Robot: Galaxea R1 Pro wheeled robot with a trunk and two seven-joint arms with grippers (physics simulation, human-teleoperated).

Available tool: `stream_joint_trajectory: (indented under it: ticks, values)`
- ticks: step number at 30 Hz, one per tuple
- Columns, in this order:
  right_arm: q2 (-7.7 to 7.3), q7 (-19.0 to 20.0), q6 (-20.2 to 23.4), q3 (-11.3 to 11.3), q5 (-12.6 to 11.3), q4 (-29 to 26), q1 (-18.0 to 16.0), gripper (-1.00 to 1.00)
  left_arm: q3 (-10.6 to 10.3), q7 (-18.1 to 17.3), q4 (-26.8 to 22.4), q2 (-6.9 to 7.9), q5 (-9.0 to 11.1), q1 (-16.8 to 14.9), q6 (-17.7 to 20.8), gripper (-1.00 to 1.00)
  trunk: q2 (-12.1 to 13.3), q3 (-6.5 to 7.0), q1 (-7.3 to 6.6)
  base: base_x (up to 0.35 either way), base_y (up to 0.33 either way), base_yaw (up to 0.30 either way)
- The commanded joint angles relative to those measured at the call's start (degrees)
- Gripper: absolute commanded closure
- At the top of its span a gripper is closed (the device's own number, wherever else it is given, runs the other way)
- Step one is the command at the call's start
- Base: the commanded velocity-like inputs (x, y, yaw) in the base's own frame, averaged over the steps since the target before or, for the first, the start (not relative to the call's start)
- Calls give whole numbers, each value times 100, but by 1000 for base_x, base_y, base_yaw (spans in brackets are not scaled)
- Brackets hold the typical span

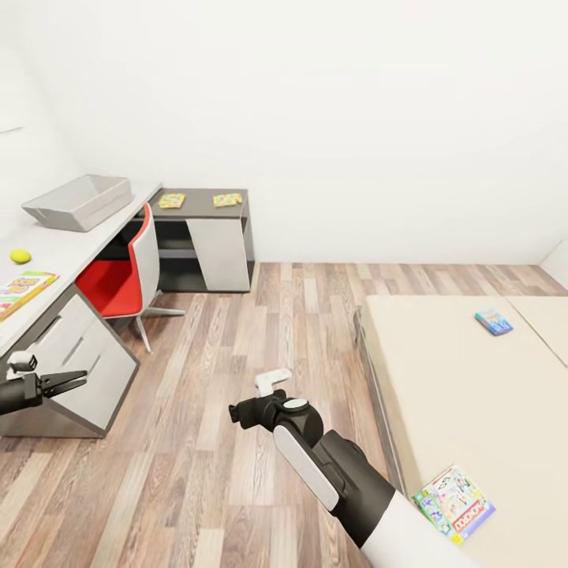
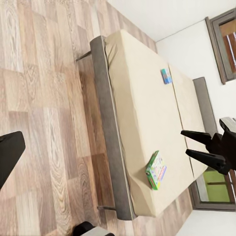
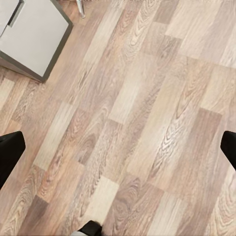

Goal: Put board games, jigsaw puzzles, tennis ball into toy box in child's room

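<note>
While the head view looks down over the room, the left end effector (image 1: 75, 383) hangs low at the left with its thin fingers parted and empty, in front of the bench's pale drawers. The right arm reaches forward over the wood-plank floor (image 1: 237, 347); whether the right end effector (image 1: 272, 381) is open I cannot tell here. On the white bench (image 1: 63, 248) at the left sit the grey toy box (image 1: 79, 202) at the far end, the tennis ball (image 1: 20, 255) nearer, and a yellow board game (image 1: 22, 290) nearest. Two jigsaw puzzles (image 1: 171, 200) (image 1: 227, 199) lie on the dark corner section. A red-and-white chair (image 1: 126, 276) stands tucked against the bench. On the cream bed (image 1: 465, 394) at the right lie a small teal game (image 1: 494, 321) far and a white game (image 1: 454, 503) near.

In the left wrist view, the same bed (image 2: 142, 128) carries both games (image 2: 166, 76) (image 2: 156, 170).

In the right wrist view, dark fingertips (image 3: 10, 152) stand wide apart over bare planks (image 3: 128, 123).
</note>
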Motion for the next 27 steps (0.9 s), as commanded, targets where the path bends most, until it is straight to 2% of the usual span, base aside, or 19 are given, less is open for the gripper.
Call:
stream_joint_trajectory:
  ticks: [1,27]
  values:
    - [0,-58,11,8,-59,-6,-6,-100,-2,-22,2,3,0,-6,61,-100,-10,0,4,0,0,3]
    - [0,-59,11,8,-62,-6,-6,-100,-2,-22,2,1,0,-3,61,-100,-10,242,4,0,0,0]
